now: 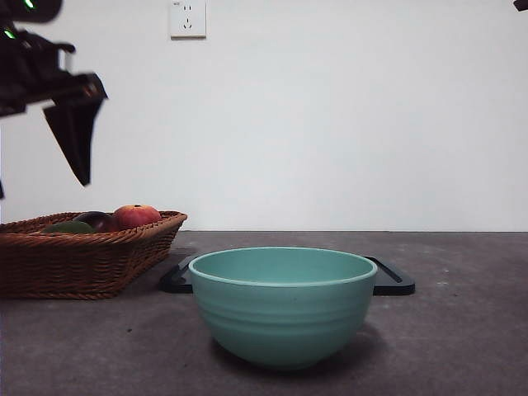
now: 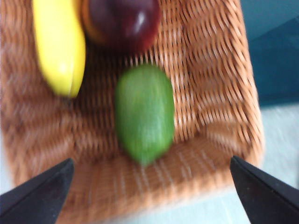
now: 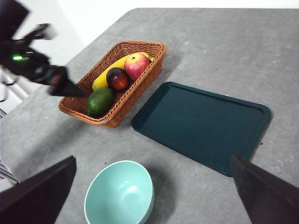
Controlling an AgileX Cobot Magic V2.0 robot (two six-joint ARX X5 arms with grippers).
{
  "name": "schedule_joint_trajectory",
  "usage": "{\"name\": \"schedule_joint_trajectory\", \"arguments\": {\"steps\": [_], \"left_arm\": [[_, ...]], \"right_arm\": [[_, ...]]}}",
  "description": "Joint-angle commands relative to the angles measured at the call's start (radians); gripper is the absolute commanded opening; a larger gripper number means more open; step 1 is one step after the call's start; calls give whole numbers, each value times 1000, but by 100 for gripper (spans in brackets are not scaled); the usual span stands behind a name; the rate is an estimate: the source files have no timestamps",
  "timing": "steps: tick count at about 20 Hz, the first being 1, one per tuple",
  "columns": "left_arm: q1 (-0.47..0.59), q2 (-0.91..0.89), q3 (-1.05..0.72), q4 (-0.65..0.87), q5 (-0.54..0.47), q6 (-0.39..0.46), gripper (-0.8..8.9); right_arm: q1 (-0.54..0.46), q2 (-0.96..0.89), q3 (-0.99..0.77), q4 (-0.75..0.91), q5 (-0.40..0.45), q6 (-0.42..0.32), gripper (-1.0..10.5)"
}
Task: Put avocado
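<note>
matte green avocado (image 2: 145,114), oval, in basket (image 2: 210,93)

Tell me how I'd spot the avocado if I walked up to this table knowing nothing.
Find the brown wicker basket beside the dark tray. The avocado lies at the basket's end nearest the mint-green bowl, under the open left tool. It is the only dull green fruit; its neighbours are a maroon fruit, a red-orange one and a banana.

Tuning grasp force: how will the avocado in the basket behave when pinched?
The avocado is smooth and egg-shaped, so it may squirt out of an off-centre pinch. It lies loose on the wicker basket floor, apart from the other fruit, so it probably rolls if nudged. The open left gripper hovers above it.
</note>
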Motion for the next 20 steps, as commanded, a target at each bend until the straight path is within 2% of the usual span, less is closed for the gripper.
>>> {"name": "schedule_joint_trajectory", "arguments": {"steps": [1,6,12,16,20], "left_arm": [[-3,86,51,15,-4,22,559],[-3,206,64,56,-4,21,558],[-5,264,64,99,-4,18,545],[-5,286,64,96,-4,18,480],[-5,289,64,92,-4,18,274]], "right_arm": [[4,3,19,2,-4,11,579],[4,3,19,-2,-4,11,579],[4,3,19,-2,-3,11,579],[4,3,19,-2,-3,11,579],[4,3,19,-2,-3,11,579]]}}
